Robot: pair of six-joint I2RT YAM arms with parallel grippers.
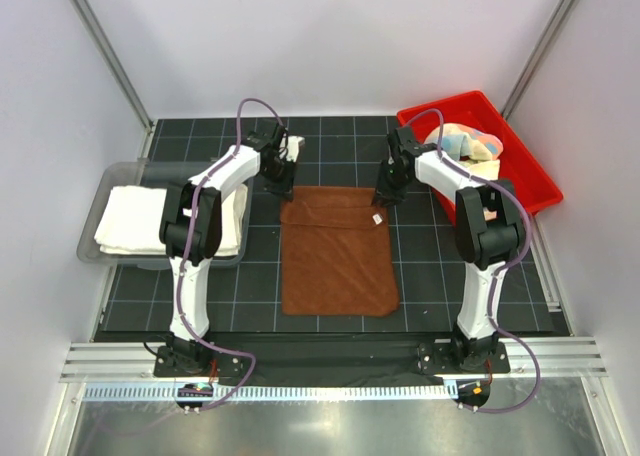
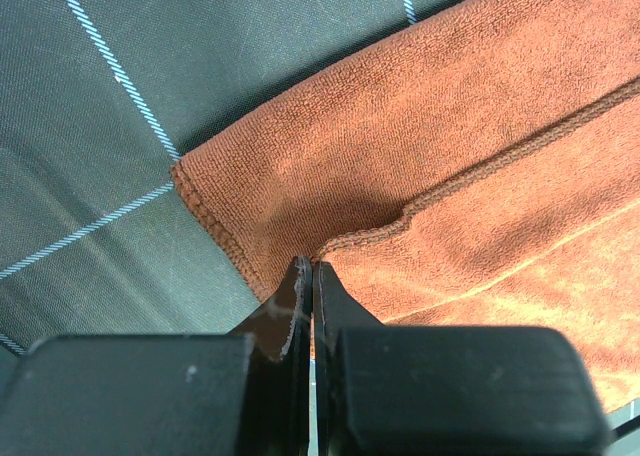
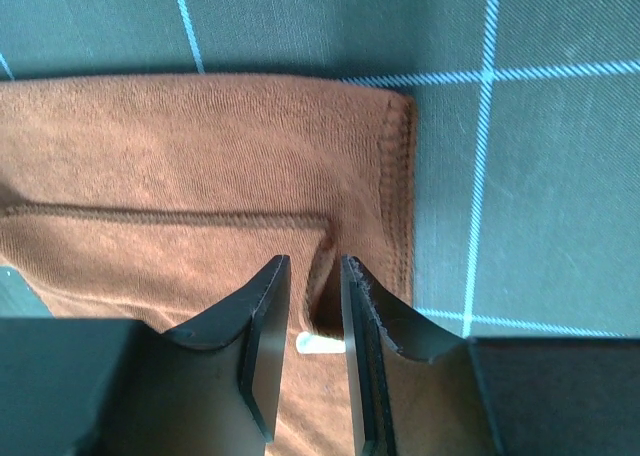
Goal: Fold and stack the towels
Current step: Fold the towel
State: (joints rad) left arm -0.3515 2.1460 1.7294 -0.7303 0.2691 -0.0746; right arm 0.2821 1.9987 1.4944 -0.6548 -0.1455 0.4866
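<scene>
Brown terry is nipped between the clenched jaws of your left claw (image 2: 307, 276), right at the corner of a turned-over layer of the brown towel (image 1: 335, 251). Your right claw (image 3: 312, 276) straddles the matching corner with a narrow gap; you cannot tell whether it is biting yet. Outward, the towel lies flat on the black mat (image 1: 440, 286) between the arms, its far edge doubled back. Left of it, a cream towel (image 1: 140, 221) sits folded in the clear tray (image 1: 95, 201). Right, a pastel towel (image 1: 470, 141) waits crumpled in the red bin (image 1: 525, 181). You are likely about a third through.
</scene>
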